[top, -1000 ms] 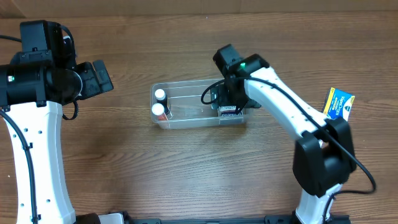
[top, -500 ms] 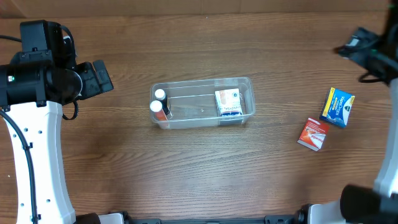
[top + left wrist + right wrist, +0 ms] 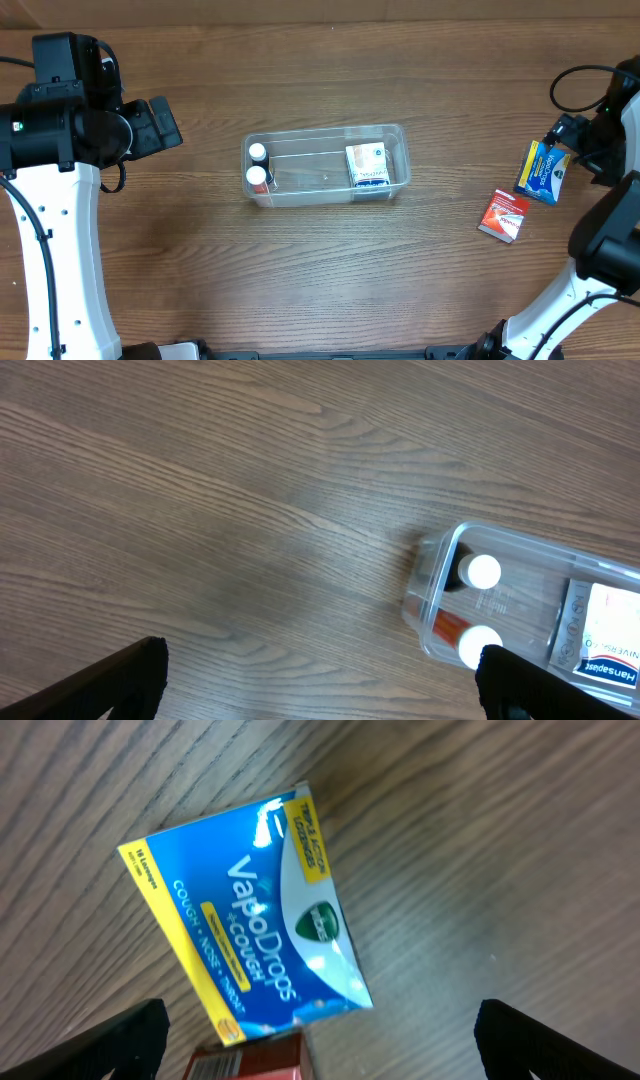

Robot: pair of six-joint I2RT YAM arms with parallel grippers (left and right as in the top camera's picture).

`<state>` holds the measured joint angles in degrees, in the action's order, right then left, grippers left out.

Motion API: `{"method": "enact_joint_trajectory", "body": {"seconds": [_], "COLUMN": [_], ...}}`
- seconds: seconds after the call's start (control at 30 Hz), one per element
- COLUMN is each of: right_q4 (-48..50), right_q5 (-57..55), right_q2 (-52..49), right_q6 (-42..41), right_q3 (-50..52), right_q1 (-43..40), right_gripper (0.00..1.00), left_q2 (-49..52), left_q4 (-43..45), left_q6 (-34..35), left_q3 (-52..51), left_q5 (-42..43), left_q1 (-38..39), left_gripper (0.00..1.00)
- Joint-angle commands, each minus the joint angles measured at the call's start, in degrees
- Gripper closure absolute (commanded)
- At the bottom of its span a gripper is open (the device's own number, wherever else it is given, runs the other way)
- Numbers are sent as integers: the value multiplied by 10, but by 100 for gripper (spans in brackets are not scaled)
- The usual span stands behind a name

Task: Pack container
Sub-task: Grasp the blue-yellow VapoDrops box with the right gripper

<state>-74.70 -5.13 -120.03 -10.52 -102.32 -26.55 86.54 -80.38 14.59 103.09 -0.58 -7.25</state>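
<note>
Container: the clear tub, the container [image 3: 320, 131], sits mid-table with its long side running left to right, well apart from both arms.
Left end of it: two white-capped bottles [image 3: 258, 165] stand side by side against the short wall. From the left wrist view, one has a dark body and the other an orange-red one.
Right half of it: a white-and-blue box [image 3: 366, 165] lies flat, face up, near the right wall. The stretch between it and the bottles is bare plastic.
Blue box: out at the far right, a blue box [image 3: 245, 920] reading "VapoDrops" lies tilted on the wood, outside the tub.
Red box: the red box [image 3: 503, 215] lies just beside the blue one, nearer the front edge. Whether their corners touch, I can't make out.
Left gripper: the left gripper [image 3: 320, 690] hangs over bare wood left of the tub, fingers [image 3: 125, 680] spread wide with nothing between them.
Right gripper: the right gripper [image 3: 320, 1050] hovers right over the blue box, fingers [image 3: 125, 1040] spread apart and gripping nothing.
Table: the table [image 3: 330, 280] is brown wood grain.
</note>
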Motion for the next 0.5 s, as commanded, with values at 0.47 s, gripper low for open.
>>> {"method": "enact_joint_trajectory", "body": {"seconds": [0.47], "right_q4": [19], "right_q5": [65], "right_q2": [-77], "right_q6": [76], "right_q3": [1], "right_q1": [0], "right_gripper": [0], "left_q2": [3], "left_q4": [10], "left_q6": [-9], "left_q3": [-3], "left_q5": [4], "left_q1": [-2], "left_gripper": [0]}}
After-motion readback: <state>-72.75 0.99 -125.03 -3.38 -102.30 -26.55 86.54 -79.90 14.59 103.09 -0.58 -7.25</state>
